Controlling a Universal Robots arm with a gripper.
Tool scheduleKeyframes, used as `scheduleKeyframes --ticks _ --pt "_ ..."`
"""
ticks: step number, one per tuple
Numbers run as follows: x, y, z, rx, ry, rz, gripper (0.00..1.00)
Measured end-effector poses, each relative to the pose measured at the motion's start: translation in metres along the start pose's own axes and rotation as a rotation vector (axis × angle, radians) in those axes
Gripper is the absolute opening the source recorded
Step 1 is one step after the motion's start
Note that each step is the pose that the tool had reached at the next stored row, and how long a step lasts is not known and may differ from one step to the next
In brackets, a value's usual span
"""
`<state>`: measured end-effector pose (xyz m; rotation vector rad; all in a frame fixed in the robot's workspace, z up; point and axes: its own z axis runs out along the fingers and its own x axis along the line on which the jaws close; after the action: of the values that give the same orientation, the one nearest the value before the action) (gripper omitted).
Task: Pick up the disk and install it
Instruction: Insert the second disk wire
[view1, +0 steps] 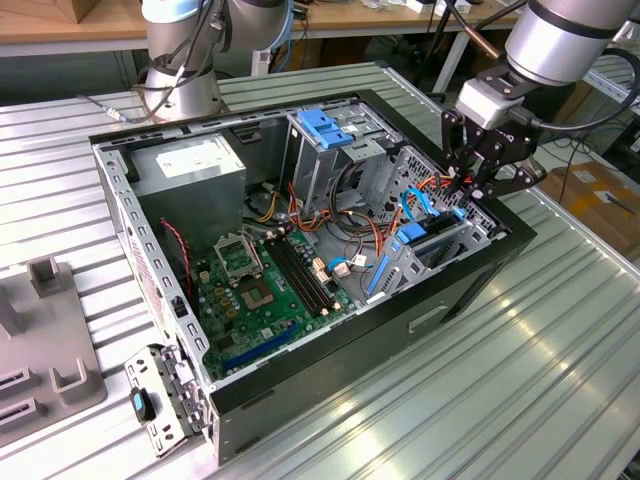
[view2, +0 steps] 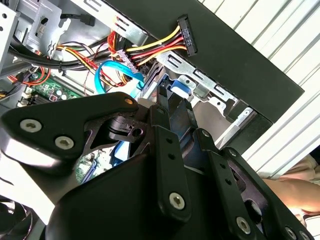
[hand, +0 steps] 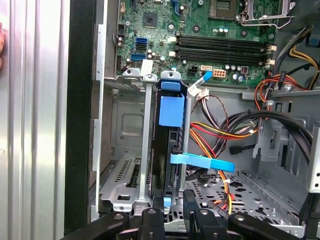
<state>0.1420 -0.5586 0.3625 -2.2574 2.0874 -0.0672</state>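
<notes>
Hand over the drive bay

I see my hand (view1: 487, 168) pointing down at the case's (view1: 470, 290) front corner, fingers narrow on the disk (hand: 170, 150), which stands upright in its bay slot

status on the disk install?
Gripper low over the drive bay at the case's front corner. Disk standing on edge in the bay slot. Orange and blue cables alongside the bay.
</notes>
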Motion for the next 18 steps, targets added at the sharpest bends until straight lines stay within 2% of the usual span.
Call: scheduleKeyframes --ticks 8,18 --pt "0.0000 -0.0027 0.0002 -0.0001 -0.0004 -0.005 0.29" --pt "0.0010 -0.0175 0.0013 -0.0003 -0.0020 -0.026 0.29"
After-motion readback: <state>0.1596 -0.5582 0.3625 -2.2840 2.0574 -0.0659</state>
